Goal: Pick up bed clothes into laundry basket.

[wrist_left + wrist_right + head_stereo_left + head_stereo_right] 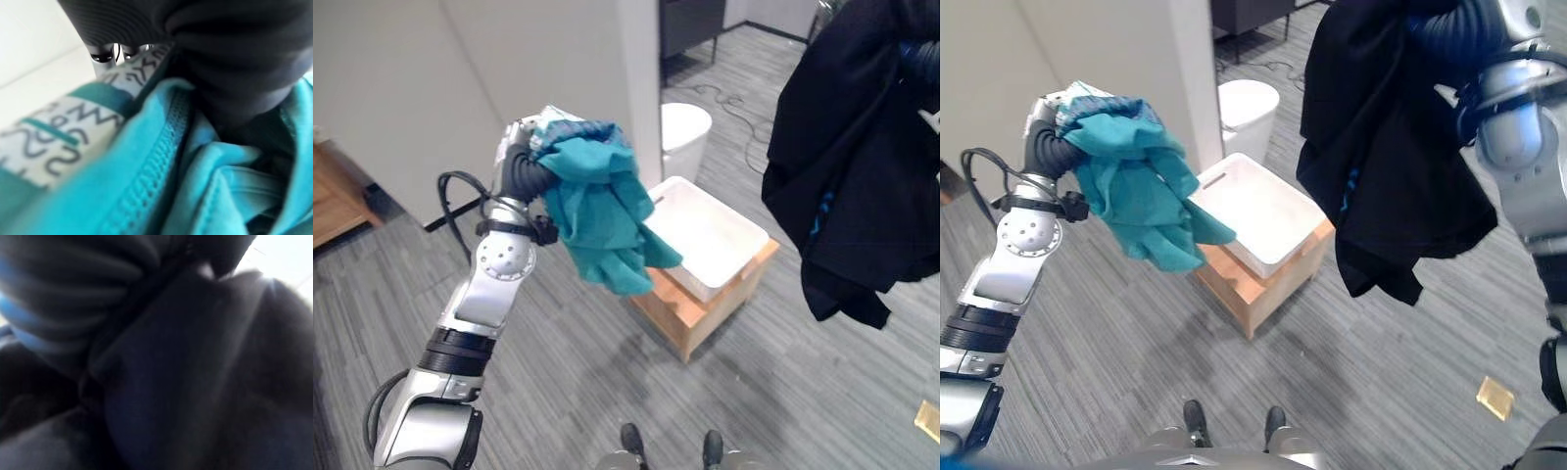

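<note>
A teal garment with a patterned grey waistband point(602, 211) hangs from my left hand point(521, 137), which is raised at the left and shut on it. In the left wrist view the waistband point(63, 132) lies right under the fingers point(105, 54). A black garment point(1381, 166) hangs in the air at the upper right, draped round my right hand point(1440, 29). Dark cloth point(195, 382) lies against that hand in the right wrist view. Between the arms and lower down, a white rectangular laundry basket point(744, 230) sits on a low wooden stand point(695, 318).
A round white bin point(685, 127) stands behind the basket, beside a grey wall corner point(636, 88). A dark cabinet point(690, 24) is at the back and wooden furniture point(333, 196) at the far left. A small tan square point(1495, 397) lies on the grey carpet.
</note>
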Robot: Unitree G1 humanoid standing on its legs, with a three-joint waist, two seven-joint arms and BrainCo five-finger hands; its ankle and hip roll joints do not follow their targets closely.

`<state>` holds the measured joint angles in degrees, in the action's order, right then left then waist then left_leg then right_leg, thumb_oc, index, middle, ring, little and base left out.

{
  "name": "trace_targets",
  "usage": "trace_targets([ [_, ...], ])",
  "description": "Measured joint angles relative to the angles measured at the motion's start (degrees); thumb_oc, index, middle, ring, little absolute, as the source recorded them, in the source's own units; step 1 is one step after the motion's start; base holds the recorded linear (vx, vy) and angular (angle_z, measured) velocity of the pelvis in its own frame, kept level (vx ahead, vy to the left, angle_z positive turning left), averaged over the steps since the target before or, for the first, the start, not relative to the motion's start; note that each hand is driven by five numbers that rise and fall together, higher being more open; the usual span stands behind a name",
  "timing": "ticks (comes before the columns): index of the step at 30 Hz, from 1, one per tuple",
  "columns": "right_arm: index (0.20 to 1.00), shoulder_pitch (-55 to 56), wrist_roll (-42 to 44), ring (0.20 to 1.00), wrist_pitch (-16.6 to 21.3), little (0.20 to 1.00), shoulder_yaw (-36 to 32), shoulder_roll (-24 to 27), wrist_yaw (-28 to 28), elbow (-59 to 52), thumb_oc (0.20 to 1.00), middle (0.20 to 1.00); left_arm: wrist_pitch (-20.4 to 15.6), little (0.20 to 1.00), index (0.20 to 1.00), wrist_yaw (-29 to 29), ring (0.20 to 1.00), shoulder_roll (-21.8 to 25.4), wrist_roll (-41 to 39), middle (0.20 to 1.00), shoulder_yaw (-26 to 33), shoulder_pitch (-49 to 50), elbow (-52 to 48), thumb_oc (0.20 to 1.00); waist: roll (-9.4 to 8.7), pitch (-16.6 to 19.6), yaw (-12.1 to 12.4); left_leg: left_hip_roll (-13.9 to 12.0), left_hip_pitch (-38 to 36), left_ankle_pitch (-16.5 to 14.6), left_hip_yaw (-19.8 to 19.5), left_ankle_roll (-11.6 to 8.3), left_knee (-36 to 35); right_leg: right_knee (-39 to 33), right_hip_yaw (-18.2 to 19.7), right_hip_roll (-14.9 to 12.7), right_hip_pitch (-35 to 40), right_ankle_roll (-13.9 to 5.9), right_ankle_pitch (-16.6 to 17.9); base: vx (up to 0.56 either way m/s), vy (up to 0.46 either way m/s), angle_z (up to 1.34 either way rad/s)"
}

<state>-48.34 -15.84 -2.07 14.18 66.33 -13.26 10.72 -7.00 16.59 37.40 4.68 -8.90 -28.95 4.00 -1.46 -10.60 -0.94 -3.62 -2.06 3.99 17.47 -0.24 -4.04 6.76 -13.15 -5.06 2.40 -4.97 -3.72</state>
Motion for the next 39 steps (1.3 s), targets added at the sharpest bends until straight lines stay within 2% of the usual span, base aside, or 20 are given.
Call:
trace_targets([
  [1,0.2,1.02,-0.13,0.2,-0.66,0.2,-0.2,-1.81,-0.1,6.07,0.2,0.2,0.16,0.2,0.2,-0.02,0.2,-1.94,-0.7,0.2,0.15,0.69,1.35,0.2,-0.29,-0.16,0.97,1.02,-0.21,-0.29,-2.43,1.75,-0.35,13.83,3.83,-1.67,-7.11,-3.53,-3.45,0.12,-0.015,0.87],
  [2,0.2,2.85,-0.11,0.2,-1.93,0.2,-0.5,-2.44,0.0,7.56,0.2,0.2,0.33,0.2,0.2,-0.47,0.2,-2.49,-1.4,0.2,-0.24,0.87,1.38,0.2,-0.45,-0.16,0.46,1.3,-0.18,0.2,-3.39,2.18,-0.55,15.5,6.35,-1.85,-8.67,-3.7,-5.33,0.08,-0.058,0.64],
  [4,0.2,7.2,-0.08,0.2,-3.11,0.2,-2.76,-3.77,-0.13,8.32,0.2,0.2,0.16,0.2,0.2,-0.8,0.2,-2.47,-2.34,0.2,-0.01,2.53,0.26,0.2,-0.82,-0.26,1.61,2.25,-0.23,0.08,-4.71,2.18,-0.99,12.03,9.55,-2.32,-11.29,-3.86,-5.57,0.11,-0.093,0.55],
  [6,0.2,12.67,0.26,0.2,-3.72,0.2,-7.1,-6.91,-0.34,10.06,0.2,0.2,0.14,0.2,0.2,-1.5,0.2,-2.5,-2.39,0.2,0.63,4.22,-0.33,0.2,-1.55,-0.78,1.18,3.67,-0.2,0.03,-7.33,2.23,-1.06,0.72,10.24,-3.45,-10.38,-3.46,-0.86,0.12,-0.104,0.79],
  [8,0.2,15.99,0.75,0.2,-3.97,0.2,-9.7,-10.77,-0.64,10.72,0.2,0.2,0.02,0.2,0.2,-1.79,0.2,-2.52,-2.45,0.2,2.06,6.55,-1.8,0.2,-2.74,-0.88,1.56,4.58,-0.58,-0.43,-8.24,2.01,-1.11,-4.33,9.37,-4.56,-9.34,-3.0,2.95,0.09,-0.064,0.5],
  [9,0.2,18.27,1.13,0.2,-3.89,0.2,-9.24,-14.38,-0.39,10.81,0.2,0.2,0.01,0.2,0.2,-1.92,0.2,-2.6,-3.23,0.2,3.33,9.42,-2.25,0.2,-3.72,-0.99,2.97,5.31,-1.58,-1.17,-8.7,1.06,-1.13,-8.03,8.6,-5.1,-7.22,-2.71,8.92,0.13,-0.096,0.25],
  [11,0.2,20.31,1.17,0.2,-3.52,0.2,-9.16,-19.12,-0.35,10.72,0.2,0.2,0.0,0.2,0.2,-2.4,0.2,-3.68,-4.3,0.2,5.12,13.42,-4.03,0.2,-3.7,-1.03,4.16,4.83,-2.36,-2.01,-8.91,-0.16,-1.15,-11.5,7.68,-4.58,-4.99,-2.43,13.63,0.08,-0.058,0.05],
  [14,0.2,23.2,2.23,0.2,-3.09,0.2,-6.53,-22.82,0.05,13.86,0.2,0.2,0.0,0.2,0.2,-3.81,0.2,-6.27,-4.64,0.2,4.57,15.96,-5.82,0.2,-2.36,-1.67,5.91,2.2,-1.52,-2.18,-10.13,-1.47,-1.16,-12.59,6.22,-1.83,-4.69,-1.07,13.95,-0.01,-0.082,0.1],
  [15,0.454,23.19,3.18,0.454,-2.91,0.454,-6.44,-23.65,0.04,15.55,0.454,0.454,-0.04,0.2,0.2,-4.05,0.2,-6.97,-4.66,0.2,4.37,15.86,-5.91,0.2,-2.34,-1.68,5.96,1.82,-0.81,-2.09,-10.46,-1.69,-1.17,-12.58,5.57,-1.5,-5.21,-0.72,13.73,-0.06,-0.062,0.19],
  [16,1.0,23.06,3.9,1.0,-2.76,1.0,-6.24,-23.98,0.07,16.92,1.0,1.0,-0.06,0.2,0.2,-4.25,0.2,-7.42,-4.69,0.2,4.11,15.69,-5.98,0.2,-2.19,-1.93,6.11,1.54,-0.27,-1.97,-10.62,-1.84,-1.17,-12.56,5.28,-1.23,-5.55,-0.62,13.75,-0.11,-0.099,0.3],
  [17,1.0,22.02,8.23,1.0,-1.75,1.0,-5.72,-25.48,0.0,23.41,1.0,1.0,-0.28,0.2,0.2,-4.69,0.2,-7.9,-6.47,0.2,2.52,15.45,-5.97,0.2,-1.92,-2.33,6.1,0.83,2.06,-1.44,-11.7,-2.63,-1.17,-12.58,3.92,-0.77,-7.03,-0.51,13.66,-0.1,-0.095,0.31],
  [20,1.0,19.73,11.49,1.0,-1.74,1.0,-2.82,-25.66,0.23,31.79,1.0,1.0,-0.4,0.2,0.2,-5.73,0.2,-7.92,-6.9,0.2,1.19,15.01,-5.8,0.2,-1.56,-4.1,6.46,0.51,3.78,-0.78,-12.15,-3.19,-1.15,-12.58,3.39,-0.43,-8.8,-0.06,14.0,-0.04,-0.05,0.14],
  [23,1.0,18.52,11.49,1.0,-1.94,1.0,-2.36,-25.65,0.69,32.83,1.0,1.0,-0.23,0.2,0.2,-5.68,0.2,-7.95,-6.9,0.2,0.87,14.08,-5.25,0.2,-0.46,-5.41,6.3,0.38,4.32,-0.53,-12.41,-3.23,-1.15,-12.59,3.14,-0.27,-9.2,0.12,14.14,-0.01,-0.027,0.03],
  [26,1.0,17.62,11.41,1.0,-2.1,1.0,-2.48,-24.79,-0.39,28.52,1.0,1.0,0.32,0.2,0.2,-3.12,0.2,-8.81,-5.48,0.2,-2.17,5.15,-3.34,0.2,-0.19,-5.83,5.69,0.32,4.31,-0.53,-12.31,-3.23,-1.15,-12.58,3.41,0.07,-9.24,0.14,14.15,0.02,0.007,-0.01],
  [28,1.0,17.78,11.25,1.0,-0.15,1.0,-3.93,-21.68,-1.61,13.64,1.0,1.0,0.3,0.2,0.2,-0.69,0.2,-10.27,-1.19,0.2,-3.63,-4.99,-3.65,0.2,-0.25,-5.89,2.4,0.46,3.3,-0.61,-11.32,-3.27,-1.17,-12.58,4.17,0.04,-8.83,0.15,14.2,0.08,0.041,-0.24],
  [31,1.0,18.12,11.46,1.0,3.54,1.0,-8.75,-17.02,-3.09,5.13,1.0,1.0,0.15,0.2,0.2,0.52,0.2,-11.08,2.45,0.2,-7.88,-10.64,-3.57,0.2,-0.53,-6.02,0.33,0.2,0.84,-1.42,-8.54,-3.3,-1.23,-12.55,6.74,0.68,-7.81,0.28,14.31,0.04,0.038,-0.39],
  [34,1.0,19.71,12.06,1.0,6.26,1.0,-14.75,-13.51,-3.64,1.37,1.0,1.0,0.36,0.2,0.2,0.97,0.2,-10.73,5.03,0.2,-11.69,-13.99,-2.01,0.2,-0.59,-5.99,-0.95,0.11,-0.12,-1.91,-6.84,-3.25,-1.26,-12.54,8.14,0.86,-7.71,0.35,14.38,0.04,0.029,-0.39],
  [35,1.0,21.86,13.51,1.0,7.39,1.0,-18.21,-11.55,-4.85,1.24,1.0,1.0,0.42,0.2,0.2,0.92,0.2,-12.12,5.96,0.2,-12.92,-14.92,-0.1,0.2,-0.9,-5.83,-3.24,-0.02,-1.18,-2.61,-5.48,-3.51,-1.27,-12.55,9.66,1.39,-7.47,0.37,14.38,0.06,0.045,-0.4],
  [38,1.0,28.17,14.87,1.0,8.34,1.0,-24.11,-11.5,-5.1,0.94,1.0,1.0,1.48,0.2,0.2,0.64,0.2,-11.75,7.94,0.2,-15.65,-16.59,5.27,0.2,-1.55,-5.27,-5.47,-0.45,-2.51,-3.36,-3.14,-3.37,-1.31,-12.56,11.63,1.7,-7.44,-0.23,13.88,0.03,0.044,-0.55],
  [39,1.0,31.35,15.66,1.0,8.89,1.0,-26.32,-11.76,-5.04,0.96,1.0,1.0,2.22,0.2,0.2,0.75,0.2,-12.1,8.33,0.2,-16.15,-17.02,7.16,0.2,-1.78,-5.06,-7.54,0.0,-2.7,-3.71,-1.29,-3.56,-1.3,-12.59,13.41,2.31,-8.15,-0.24,13.87,0.04,0.035,-0.77],
])
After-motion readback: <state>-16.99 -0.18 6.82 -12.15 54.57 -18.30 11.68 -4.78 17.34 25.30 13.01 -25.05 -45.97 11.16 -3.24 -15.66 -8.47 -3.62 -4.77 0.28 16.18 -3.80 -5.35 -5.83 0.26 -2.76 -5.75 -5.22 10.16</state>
